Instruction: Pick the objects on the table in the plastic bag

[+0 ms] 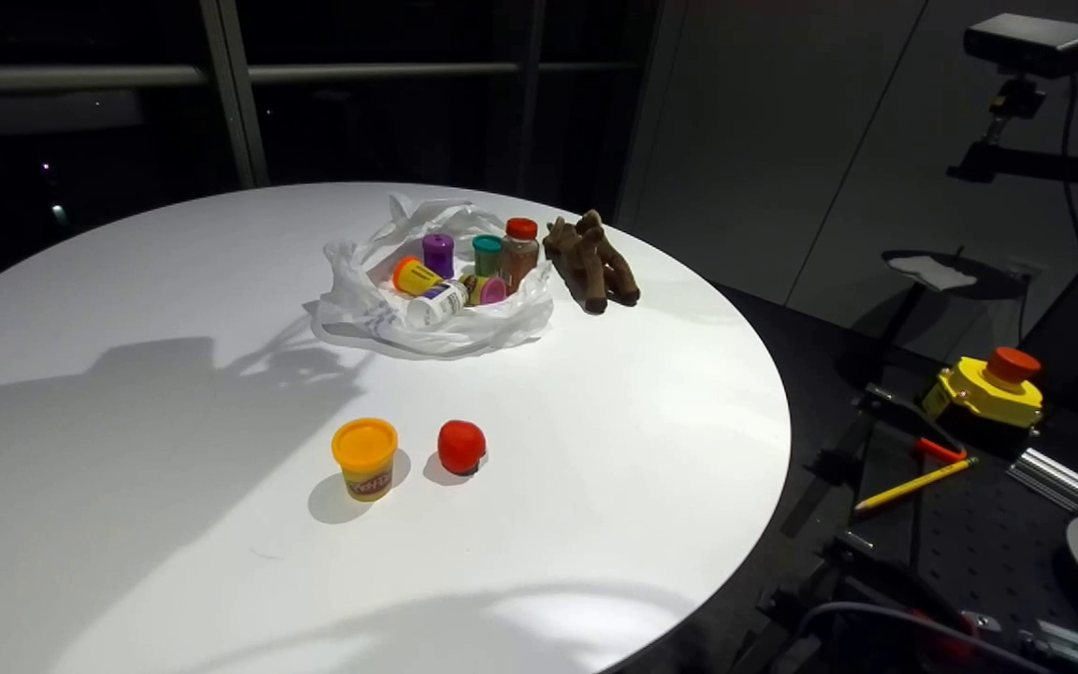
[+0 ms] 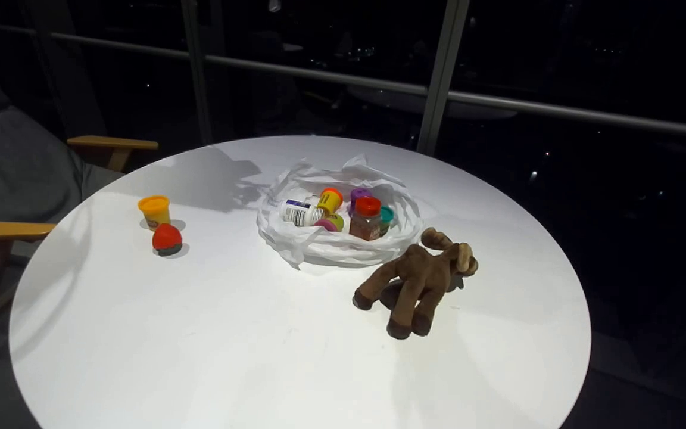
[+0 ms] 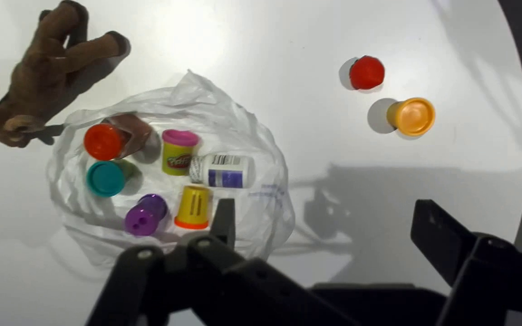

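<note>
Spread on the round white table (image 1: pixel 614 449) is the wrinkled plastic bag (image 2: pixel 301 241). Inside lie a purple container (image 3: pixel 147 216), a teal-lidded tub (image 3: pixel 105 179), a red-lidded jar (image 3: pixel 102 141), a pink-lidded tub (image 3: pixel 179 156), a yellow tub (image 3: pixel 193 206) and a white bottle (image 3: pixel 227 171). Apart from the bag, an orange-lidded tub (image 1: pixel 367 461) stands beside a small red toy (image 1: pixel 461 446). The brown plush figure (image 2: pixel 417 277) rests close to the bag's rim. In the wrist view my gripper (image 3: pixel 324 208) hangs wide open above the table, nothing between its fingers; the first exterior view doesn't include it.
A chair with wooden armrests (image 2: pixel 111 143) is by the table in an exterior view. Elsewhere, a yellow stop-button box (image 1: pixel 988 388), a pencil (image 1: pixel 915 485) and a mounted camera (image 1: pixel 1037 45) are off the table's edge. The arm's shadow (image 1: pixel 155 421) falls across the tabletop.
</note>
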Robot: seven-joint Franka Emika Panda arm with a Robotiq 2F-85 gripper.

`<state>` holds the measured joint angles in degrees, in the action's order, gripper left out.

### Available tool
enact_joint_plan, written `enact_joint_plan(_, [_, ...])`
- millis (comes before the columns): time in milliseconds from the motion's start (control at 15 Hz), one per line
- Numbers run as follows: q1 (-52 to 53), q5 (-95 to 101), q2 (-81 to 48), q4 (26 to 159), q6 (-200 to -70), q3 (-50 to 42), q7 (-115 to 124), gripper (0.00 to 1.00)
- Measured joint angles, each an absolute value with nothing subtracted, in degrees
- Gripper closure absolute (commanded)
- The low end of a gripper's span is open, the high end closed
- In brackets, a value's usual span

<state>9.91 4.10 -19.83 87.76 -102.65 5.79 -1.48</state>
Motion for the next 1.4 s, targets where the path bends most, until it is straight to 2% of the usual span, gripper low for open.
enact_joint_plan(933, [17.02,3.60,-24.24,102.60,-115.17,14.38,-5.06,0.00])
enact_joint_plan(1400, [17.05,3.61,-26.42,106.85,-128.28,14.84,-8.38,0.00])
